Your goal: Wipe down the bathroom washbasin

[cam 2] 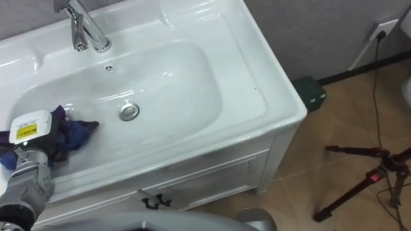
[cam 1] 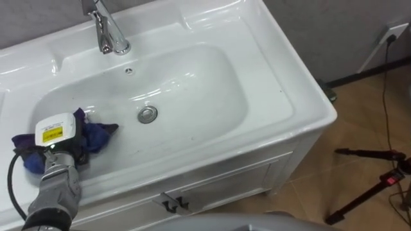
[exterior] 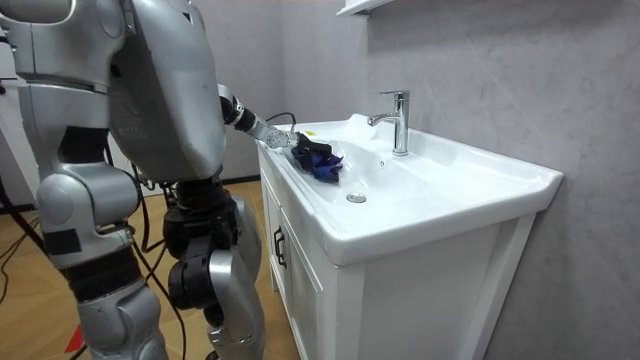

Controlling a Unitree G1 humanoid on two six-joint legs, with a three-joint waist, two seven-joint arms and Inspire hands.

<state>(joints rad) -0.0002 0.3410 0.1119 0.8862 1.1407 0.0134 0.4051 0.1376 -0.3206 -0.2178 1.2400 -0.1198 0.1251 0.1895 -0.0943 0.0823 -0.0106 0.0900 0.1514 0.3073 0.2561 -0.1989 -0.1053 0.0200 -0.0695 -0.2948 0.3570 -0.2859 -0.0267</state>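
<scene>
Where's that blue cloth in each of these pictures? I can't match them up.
Left eye view: cloth in the left end of the basin, left of the drain.
Room view: cloth at the basin's far end, beyond the drain.
Right eye view: cloth near the picture's left edge, left of the drain.
Shared landmark: the drain.

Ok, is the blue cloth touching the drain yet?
Apart. The left eye view shows the blue cloth at the left end of the basin, with bare white porcelain between the cloth's tip and the drain.
</scene>
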